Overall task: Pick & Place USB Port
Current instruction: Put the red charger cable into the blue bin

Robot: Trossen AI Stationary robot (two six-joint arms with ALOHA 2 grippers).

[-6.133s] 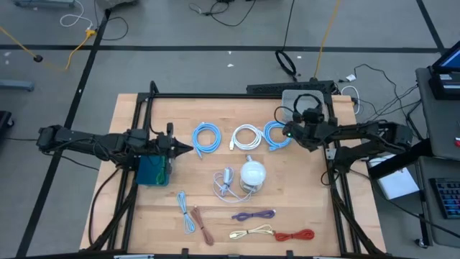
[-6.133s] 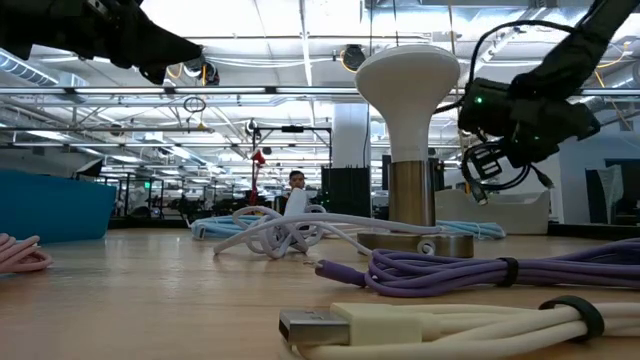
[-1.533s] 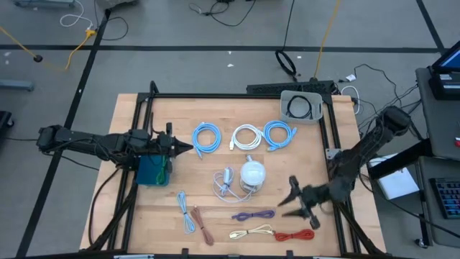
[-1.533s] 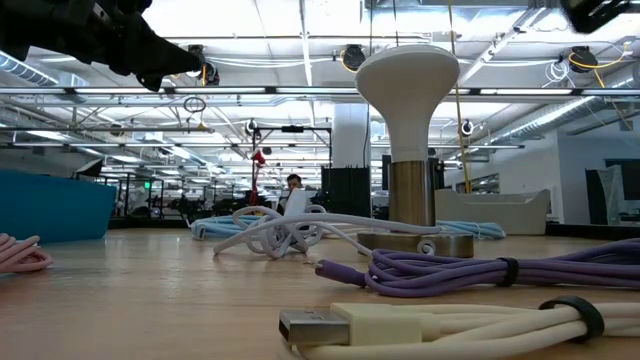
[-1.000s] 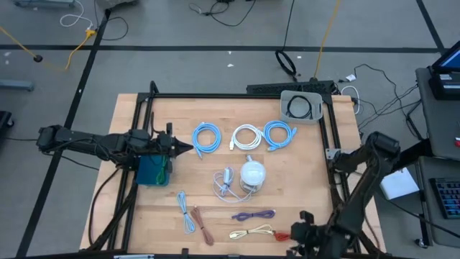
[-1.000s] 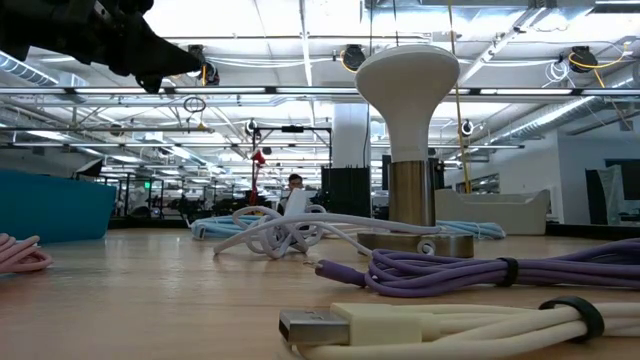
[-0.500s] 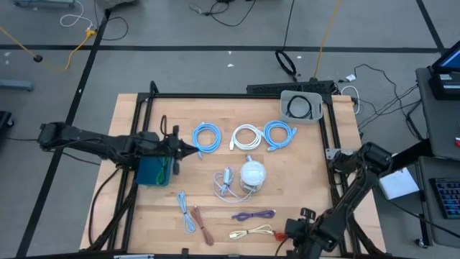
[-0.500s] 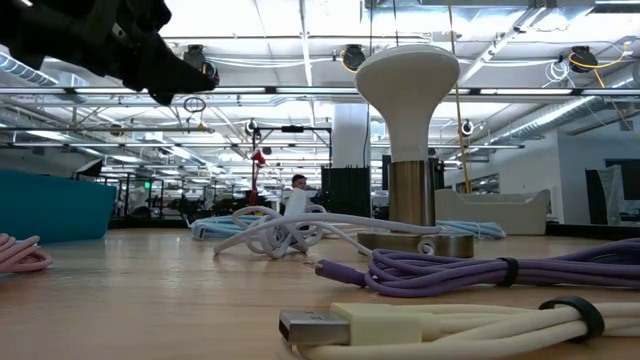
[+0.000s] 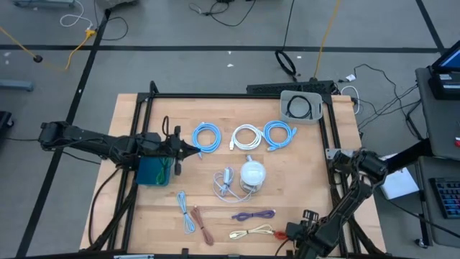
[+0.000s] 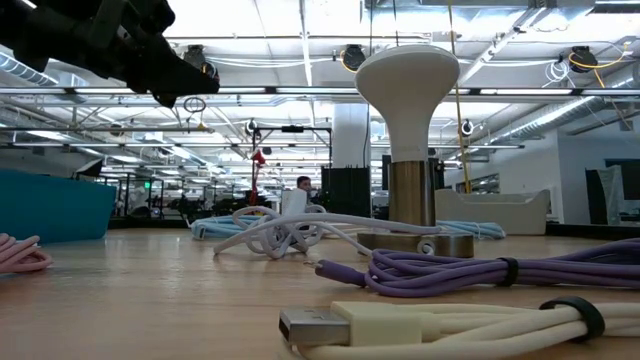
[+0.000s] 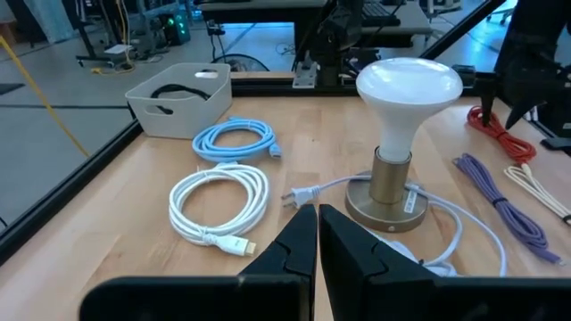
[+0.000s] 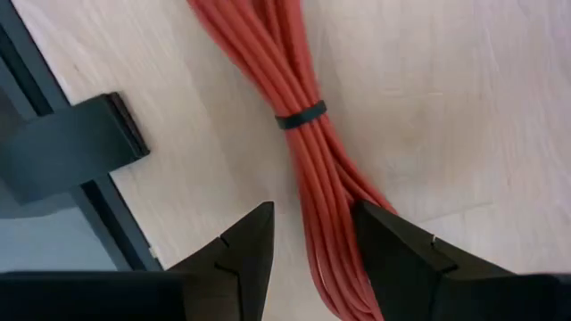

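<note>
A red USB cable bundle [image 12: 299, 116], tied by a black band, lies on the wood near the table's front right. My right gripper [image 12: 312, 210] hangs over it, pointing down and open. One finger stands on each side of the bundle; I cannot tell whether they touch it. In the high view my right gripper [image 9: 293, 234] covers most of the bundle. My left gripper [image 9: 192, 149] is shut and holds nothing. It hovers at the left, pointing at a blue cable coil [image 9: 207, 137].
A white coil [image 9: 246, 137] and a second blue coil [image 9: 277, 134] lie at the far side. A white lamp [image 9: 252, 173] stands mid-table. Purple [image 9: 253, 214] and cream [image 9: 251, 232] cables lie near the front. Grey bin [image 9: 302, 106] far right, teal box [image 9: 153, 171] left.
My left gripper has moved a little toward the table's right, still shut. My right gripper has moved far toward the table's front, from near the grey bin to over the red cable, and its arm's elbow has swung toward the near edge. No cable has moved.
</note>
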